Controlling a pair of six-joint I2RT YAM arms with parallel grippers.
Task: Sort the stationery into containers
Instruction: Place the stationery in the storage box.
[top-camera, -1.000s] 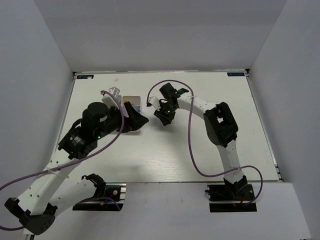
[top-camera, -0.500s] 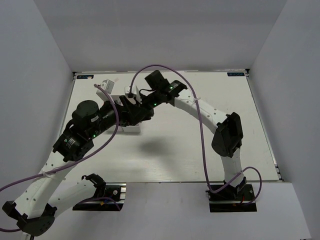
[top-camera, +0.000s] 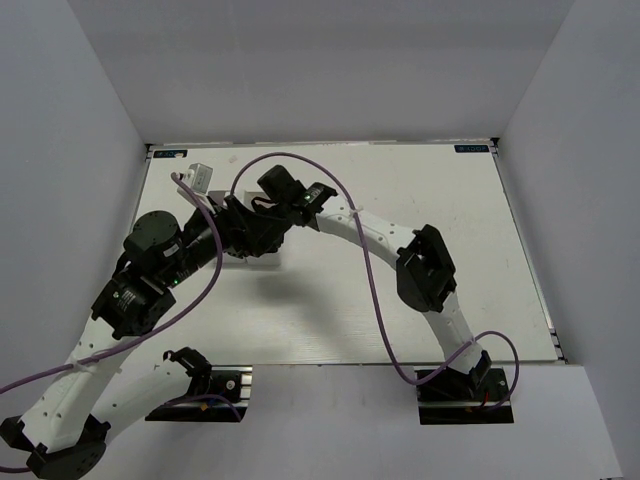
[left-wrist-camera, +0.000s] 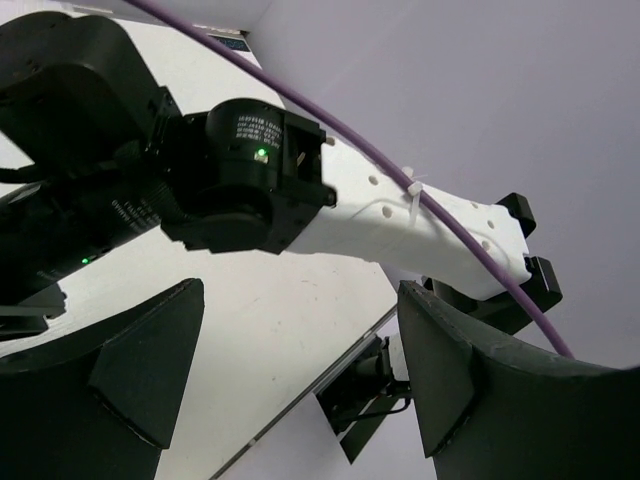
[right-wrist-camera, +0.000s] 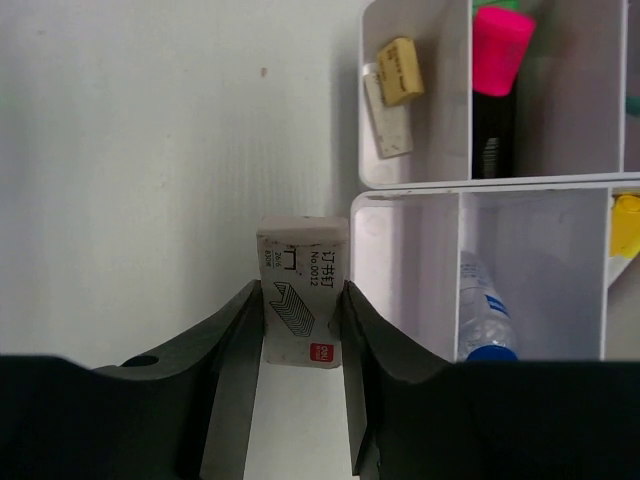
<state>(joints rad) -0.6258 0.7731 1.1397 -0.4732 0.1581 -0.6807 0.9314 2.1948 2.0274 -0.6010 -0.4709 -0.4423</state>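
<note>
My right gripper (right-wrist-camera: 305, 300) is shut on a small grey-white staple box (right-wrist-camera: 303, 262) printed with a staple drawing, held above the table at the near edge of the organizer box (right-wrist-camera: 400, 190). The organizer's compartments hold a tan eraser (right-wrist-camera: 400, 70), a white eraser (right-wrist-camera: 388, 120), a pink-capped highlighter (right-wrist-camera: 503, 50), a blue-capped glue bottle (right-wrist-camera: 485, 310) and a yellow item (right-wrist-camera: 625, 225). My left gripper (left-wrist-camera: 300, 300) is open and empty, raised, facing the right arm's wrist (left-wrist-camera: 250, 180). In the top view both grippers (top-camera: 250, 228) crowd together and hide most of the organizer (top-camera: 262, 263).
The right arm (top-camera: 370, 225) arches across the table's middle, with purple cables looping above both arms. The table's near edge and an arm base (left-wrist-camera: 375, 395) show between my left fingers.
The right arm has swung left from the table's middle to the organizer, carrying the staple box. The left arm has moved up.
</note>
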